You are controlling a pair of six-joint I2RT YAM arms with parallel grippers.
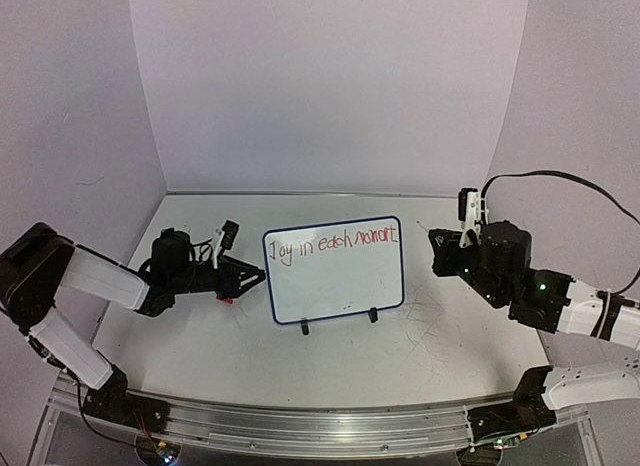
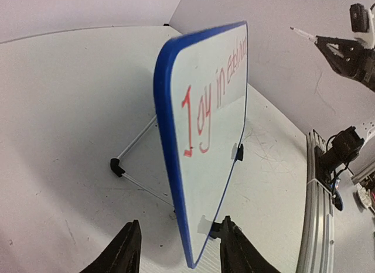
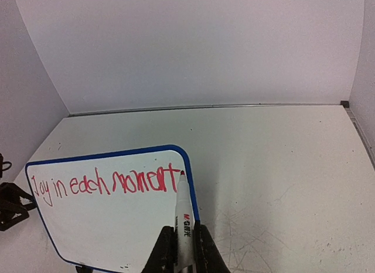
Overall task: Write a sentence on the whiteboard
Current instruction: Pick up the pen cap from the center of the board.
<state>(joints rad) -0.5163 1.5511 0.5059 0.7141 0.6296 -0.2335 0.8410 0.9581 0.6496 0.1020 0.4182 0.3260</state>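
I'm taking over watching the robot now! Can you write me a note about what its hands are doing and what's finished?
Left gripper: open, at the left edge of the whiteboard, not clamping it.
Right gripper: shut on the marker, held in the air to the right of the board with its tip off the surface.
Whiteboard: standing on its feet mid-table.
Done: the sentence "Joy in each moment" is written in red across the top.
Left: the writing looks complete, so probably only putting the marker down and pulling both arms back.
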